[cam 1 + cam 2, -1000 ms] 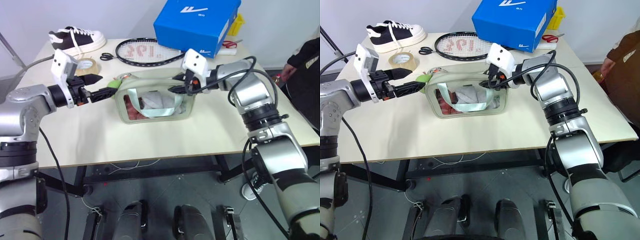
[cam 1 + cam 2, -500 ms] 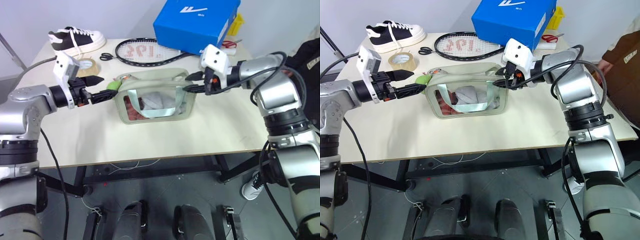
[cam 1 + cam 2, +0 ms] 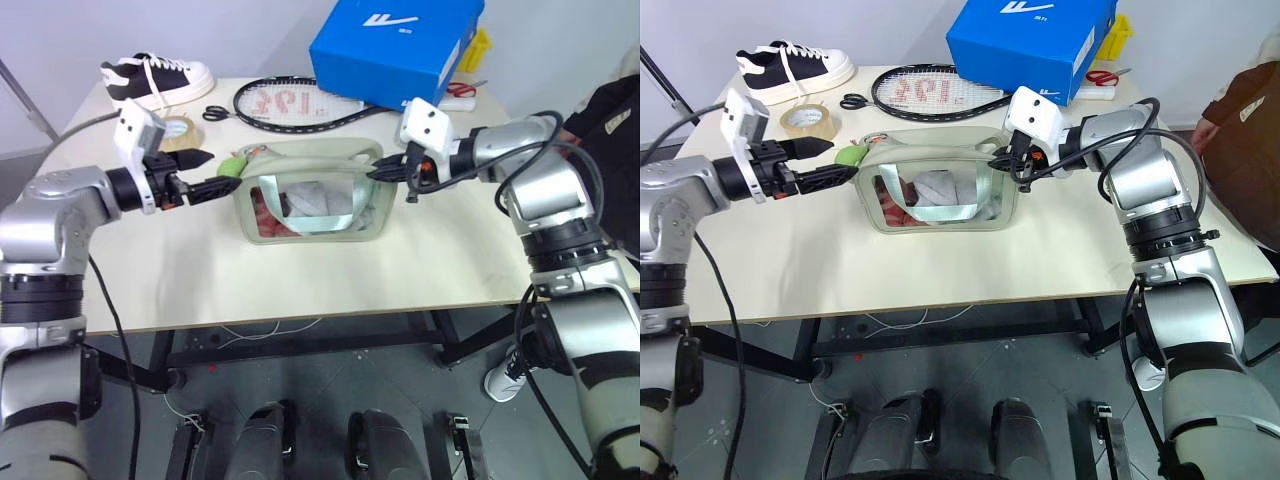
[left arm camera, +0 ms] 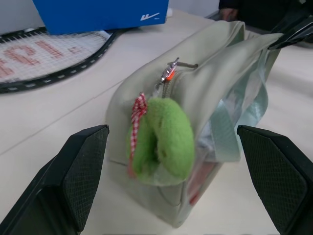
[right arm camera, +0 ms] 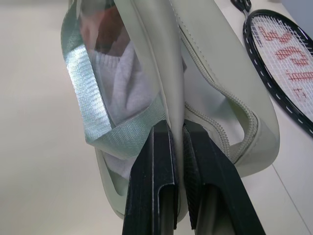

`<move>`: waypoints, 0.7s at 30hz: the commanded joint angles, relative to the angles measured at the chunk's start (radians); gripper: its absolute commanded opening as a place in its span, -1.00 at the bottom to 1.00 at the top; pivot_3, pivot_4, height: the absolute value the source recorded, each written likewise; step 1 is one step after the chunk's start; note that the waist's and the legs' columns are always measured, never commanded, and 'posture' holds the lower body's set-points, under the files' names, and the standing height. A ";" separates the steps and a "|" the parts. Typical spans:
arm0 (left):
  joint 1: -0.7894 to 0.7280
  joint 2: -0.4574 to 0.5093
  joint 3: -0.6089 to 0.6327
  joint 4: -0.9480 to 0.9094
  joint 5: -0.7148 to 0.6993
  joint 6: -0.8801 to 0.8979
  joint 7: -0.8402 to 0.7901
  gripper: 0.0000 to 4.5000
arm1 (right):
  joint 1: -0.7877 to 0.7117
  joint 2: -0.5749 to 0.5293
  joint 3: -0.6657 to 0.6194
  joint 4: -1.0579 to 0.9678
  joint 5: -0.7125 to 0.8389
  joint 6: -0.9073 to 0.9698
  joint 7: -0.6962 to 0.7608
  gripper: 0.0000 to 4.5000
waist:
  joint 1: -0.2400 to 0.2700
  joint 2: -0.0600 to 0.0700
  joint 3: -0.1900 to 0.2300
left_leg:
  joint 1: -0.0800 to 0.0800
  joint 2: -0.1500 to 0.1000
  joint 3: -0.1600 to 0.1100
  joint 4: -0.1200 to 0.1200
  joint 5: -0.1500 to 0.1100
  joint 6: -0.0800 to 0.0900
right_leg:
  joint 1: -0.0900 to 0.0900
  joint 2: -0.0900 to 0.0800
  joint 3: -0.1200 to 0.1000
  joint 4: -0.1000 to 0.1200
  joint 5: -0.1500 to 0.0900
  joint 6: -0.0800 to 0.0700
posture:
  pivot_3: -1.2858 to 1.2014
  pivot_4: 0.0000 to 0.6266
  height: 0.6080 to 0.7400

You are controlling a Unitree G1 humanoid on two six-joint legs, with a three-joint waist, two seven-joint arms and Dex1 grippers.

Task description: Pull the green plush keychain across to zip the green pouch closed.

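The green pouch lies on the table with its clear window toward me and its zipper open along the top. The green plush keychain hangs at the pouch's left end, on the zipper pull. My left gripper is open, its fingers standing either side of the keychain without touching it. At the pouch's right end, my right gripper is shut on the upper edge of the pouch's wall.
Behind the pouch lie a racket, a blue shoebox, black scissors, a tape roll and a black shoe. A person stands at the table's right edge.
My right gripper moved right along the pouch's top to its right end and shut on the edge there. The left gripper stays open at the keychain.
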 commanded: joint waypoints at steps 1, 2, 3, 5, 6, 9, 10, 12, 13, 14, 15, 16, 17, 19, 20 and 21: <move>-0.015 -0.022 0.005 0.018 0.008 -0.030 0.020 1.00 | 0.000 0.000 -0.016 -0.031 0.000 -0.022 -0.004 -0.99 | 0.000 0.000 0.000 | 0.000 0.000 0.000 0.000 0.000 0.000 | 0.000 0.000 0.000 0.000 0.000 0.000 | 0.03 -0.52 1.00; -0.019 -0.030 0.005 0.027 0.012 -0.037 0.023 1.00 | 0.001 -0.001 -0.016 -0.032 0.000 -0.021 -0.003 -0.99 | -0.001 0.000 0.000 | 0.000 0.000 0.000 0.000 0.000 0.000 | 0.000 0.000 0.000 0.000 0.000 0.000 | 0.03 -0.52 1.00; -0.025 -0.038 0.007 0.036 0.013 -0.040 0.027 1.00 | 0.001 -0.001 -0.016 -0.033 0.000 -0.021 -0.003 -0.99 | -0.001 0.000 0.000 | 0.000 0.000 0.000 0.000 0.000 0.000 | 0.000 0.000 0.000 0.000 0.000 0.000 | 0.03 -0.52 1.00; -0.041 -0.048 0.019 0.055 0.009 -0.043 0.037 0.77 | 0.002 -0.001 -0.016 -0.033 -0.001 -0.022 -0.005 -1.00 | -0.001 0.000 0.000 | 0.000 0.000 0.000 0.000 0.000 0.000 | 0.000 0.000 0.000 0.001 0.000 0.000 | 0.03 -0.52 1.00; -0.048 -0.050 0.024 0.064 0.006 -0.044 0.037 0.66 | 0.003 -0.002 -0.016 -0.033 -0.002 -0.022 -0.006 -1.00 | -0.001 0.000 0.000 | 0.000 0.000 0.000 0.001 0.000 0.000 | 0.000 0.000 0.000 0.001 0.000 0.000 | 0.03 -0.52 1.00; -0.072 -0.039 0.033 0.077 0.001 -0.040 0.025 -0.04 | 0.009 -0.005 -0.016 -0.037 -0.002 -0.021 -0.004 -1.00 | -0.001 0.000 0.000 | 0.000 0.000 0.000 0.001 0.000 0.000 | 0.000 0.000 0.000 0.001 0.000 0.000 | 0.03 -0.52 1.00; -0.079 -0.032 0.033 0.072 -0.003 -0.036 0.015 -0.27 | 0.011 -0.007 -0.015 -0.040 -0.003 -0.021 -0.003 -1.00 | -0.001 0.000 0.000 | 0.000 0.000 0.000 0.001 0.000 0.000 | 0.000 0.000 0.000 0.001 0.000 0.000 | 0.03 -0.52 1.00; -0.093 -0.022 0.037 0.061 -0.017 -0.015 0.002 -0.71 | 0.015 -0.008 -0.015 -0.047 -0.003 -0.018 -0.003 -1.00 | 0.000 0.000 0.000 | 0.000 0.000 0.000 0.001 0.000 0.000 | 0.000 0.000 0.000 0.001 0.000 0.000 | 0.03 -0.52 1.00; -0.100 -0.019 0.041 0.056 -0.029 -0.002 -0.003 -0.97 | 0.016 -0.008 -0.016 -0.049 -0.002 -0.016 -0.004 -1.00 | 0.000 0.000 0.000 | 0.000 0.000 0.000 0.001 0.000 0.000 | 0.000 0.000 0.000 0.001 0.000 0.000 | 0.03 -0.52 1.00; -0.107 -0.015 0.042 0.049 -0.041 0.005 -0.017 -0.99 | 0.017 -0.008 -0.016 -0.052 -0.002 -0.014 -0.005 -1.00 | 0.000 0.000 0.000 | 0.000 0.000 0.000 0.001 0.000 0.000 | 0.000 0.000 0.000 0.001 0.000 0.000 | 0.03 -0.52 1.00; -0.117 -0.012 0.044 0.043 -0.054 0.017 -0.028 -0.99 | 0.018 -0.008 -0.016 -0.054 -0.002 -0.011 -0.005 -1.00 | 0.000 0.000 0.000 | 0.000 0.000 0.000 0.002 0.000 0.000 | 0.001 0.000 0.000 0.001 0.000 0.000 | 0.03 -0.52 1.00; -0.135 -0.015 0.050 0.043 -0.074 0.034 -0.036 -0.99 | 0.019 -0.008 -0.016 -0.056 -0.003 -0.010 -0.006 -1.00 | 0.000 0.000 0.000 | 0.000 0.000 -0.001 0.002 0.000 0.000 | 0.001 0.000 0.000 0.001 0.000 0.000 | 0.03 -0.52 1.00; -0.153 -0.018 0.055 0.045 -0.089 0.048 -0.041 -0.99 | 0.019 -0.009 -0.016 -0.057 -0.003 -0.009 -0.006 -1.00 | 0.001 0.000 0.000 | 0.000 0.000 -0.001 0.002 0.000 0.000 | 0.001 0.000 0.000 0.001 0.000 0.000 | 0.03 -0.52 1.00; -0.196 -0.031 0.057 0.074 -0.094 0.044 -0.032 -0.99 | 0.019 -0.008 -0.015 -0.059 -0.005 -0.006 -0.008 -1.00 | 0.001 0.000 0.000 | 0.000 0.000 -0.001 0.002 0.000 0.000 | 0.001 0.000 0.000 0.001 0.000 0.000 | 0.03 -0.52 1.00; -0.216 -0.041 0.050 0.088 -0.087 0.033 -0.022 -0.99 | 0.019 -0.008 -0.015 -0.061 -0.004 -0.005 -0.008 -1.00 | 0.001 0.000 0.000 | 0.000 0.000 -0.001 0.002 0.000 0.000 | 0.001 0.000 0.000 0.001 0.000 0.000 | 0.03 -0.52 1.00; -0.236 -0.063 0.030 0.104 -0.067 0.007 -0.010 -0.99 | 0.019 -0.007 -0.015 -0.063 -0.004 -0.003 -0.010 -1.00 | 0.001 0.000 0.000 | 0.000 0.000 -0.001 0.003 0.000 0.000 | 0.001 0.000 0.000 0.001 0.000 0.000 | 0.03 -0.52 1.00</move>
